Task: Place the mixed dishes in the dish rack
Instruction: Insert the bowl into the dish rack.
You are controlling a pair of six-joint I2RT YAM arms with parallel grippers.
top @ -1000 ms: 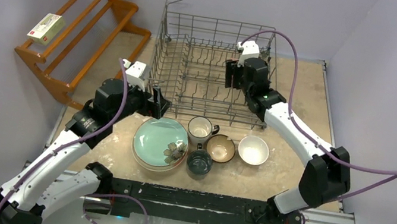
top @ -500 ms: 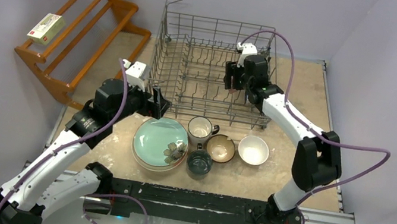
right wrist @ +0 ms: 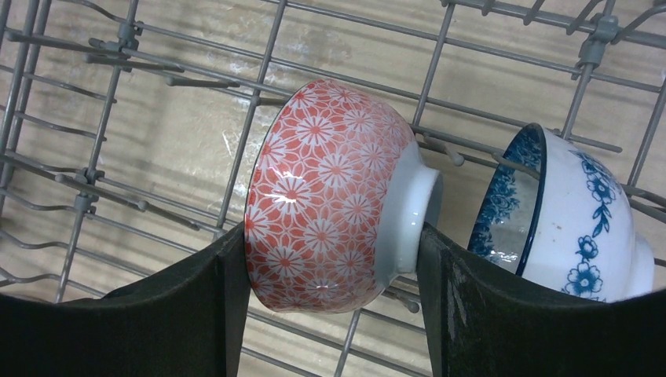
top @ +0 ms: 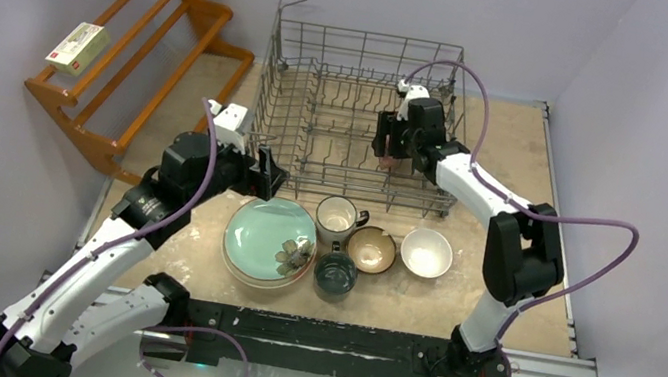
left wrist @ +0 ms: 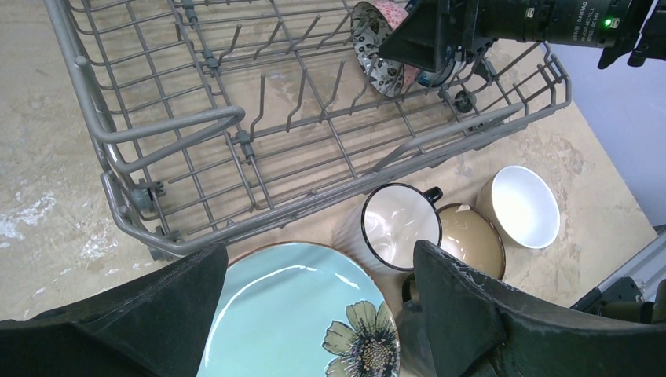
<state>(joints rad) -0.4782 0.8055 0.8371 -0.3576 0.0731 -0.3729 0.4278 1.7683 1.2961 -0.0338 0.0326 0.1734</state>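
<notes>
the grey dish rack [top: 363, 54] sits at the back of the bench [top: 519, 147]. just in front of the dish rack lies the mint green plate [top: 263, 228], and the left gripper [left wrist: 320, 253] hangs over it at the rack's front left corner, fingers spread wide, nothing between them. also in front of the rack: white mug [top: 337, 216], dark teal mug [top: 335, 274], beige bowl [top: 371, 249], white bowl [top: 426, 252]. inside the rack, right side, the right gripper [right wrist: 330, 236] pinches a red patterned bowl [right wrist: 330, 184] tipped on its side, with a blue-and-white bowl [right wrist: 581, 216] just beside it.

Grey metal wire dish rack [top: 369, 52]; glossy glazed ceramic red bowl [right wrist: 330, 188]; matt black fingers [right wrist: 157, 330]
</notes>
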